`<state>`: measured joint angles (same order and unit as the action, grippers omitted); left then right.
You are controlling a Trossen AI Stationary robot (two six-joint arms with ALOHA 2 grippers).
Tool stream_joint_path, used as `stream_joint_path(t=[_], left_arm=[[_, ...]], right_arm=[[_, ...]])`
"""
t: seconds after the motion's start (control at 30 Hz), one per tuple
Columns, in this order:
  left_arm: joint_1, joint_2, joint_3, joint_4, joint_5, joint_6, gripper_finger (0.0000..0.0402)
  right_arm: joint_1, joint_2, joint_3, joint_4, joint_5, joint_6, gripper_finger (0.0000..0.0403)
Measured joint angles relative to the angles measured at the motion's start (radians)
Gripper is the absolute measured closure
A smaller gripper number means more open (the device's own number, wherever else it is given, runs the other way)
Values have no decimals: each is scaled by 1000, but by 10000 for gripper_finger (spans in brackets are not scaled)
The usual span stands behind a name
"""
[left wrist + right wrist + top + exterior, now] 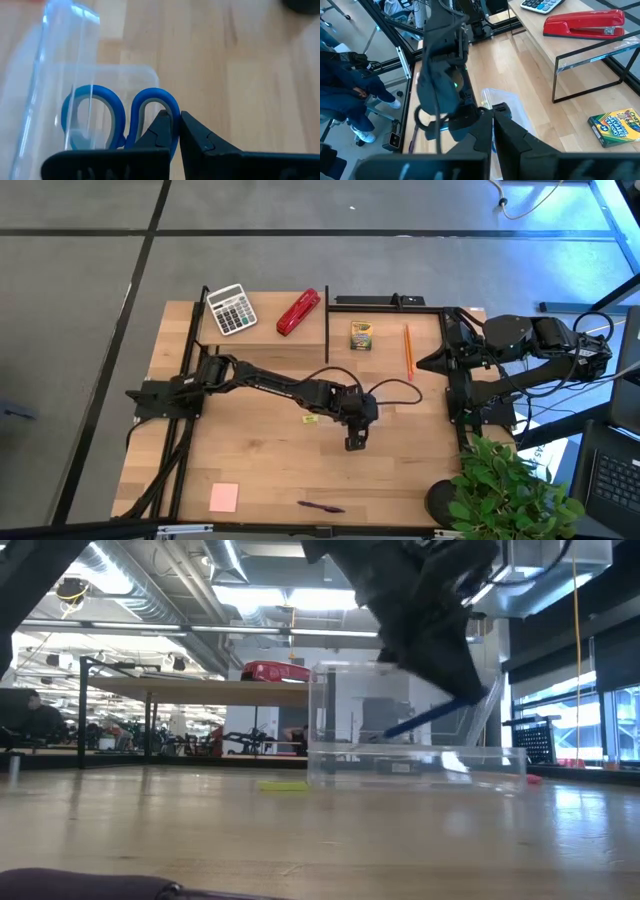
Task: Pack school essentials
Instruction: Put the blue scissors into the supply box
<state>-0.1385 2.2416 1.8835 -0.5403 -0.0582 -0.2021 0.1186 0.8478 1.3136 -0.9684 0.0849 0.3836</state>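
My left gripper [355, 432] is at the table's middle, shut on the blue-handled scissors [120, 117], over a clear plastic container [415, 755]. In the low view the scissors [430, 720] slant inside the container's walls. My right gripper [493, 122] waits shut and empty by the table's right edge. The yellow-green crayon box [361, 335] and orange pencil [408, 350] lie at the far side. The tiny yellow block [310, 418] lies left of my left gripper. The pink sticky-note pad [224, 497] and dark purple pen [320, 506] lie near the front edge. My left gripper holds the scissors by the rim of one blue handle loop [175, 116]. One finger [161, 129] reaches into the loop and the other [200, 137] stands outside it. The fingers come from above, slanting down. The handle loops point away below the fingers, over the clear container; the blades are hidden.
A grey-white calculator [232, 308] and a red stapler [298, 312] rest on a raised wooden shelf at the far left. A black frame [385, 302] stands at the far edge. A green plant [510, 485] stands at the near right corner.
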Motion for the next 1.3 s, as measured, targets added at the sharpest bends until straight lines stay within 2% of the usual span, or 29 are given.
stream_joint_path(t=[0.33, 0.6, 0.93, 1.3], left_arm=[[-4, 17, 1, 14, 0, -5, 396], [-4, 17, 1, 16, -5, -28, 361], [-3, 17, 1, 17, -11, -27, 367], [-3, 17, 1, 18, -37, -25, 315]], right_arm=[[0, 0, 0, 3, -1, 0, 382], [0, 0, 0, 3, -2, 0, 382], [0, 0, 0, 4, -2, 0, 382], [0, 0, 0, 4, -8, 0, 382]])
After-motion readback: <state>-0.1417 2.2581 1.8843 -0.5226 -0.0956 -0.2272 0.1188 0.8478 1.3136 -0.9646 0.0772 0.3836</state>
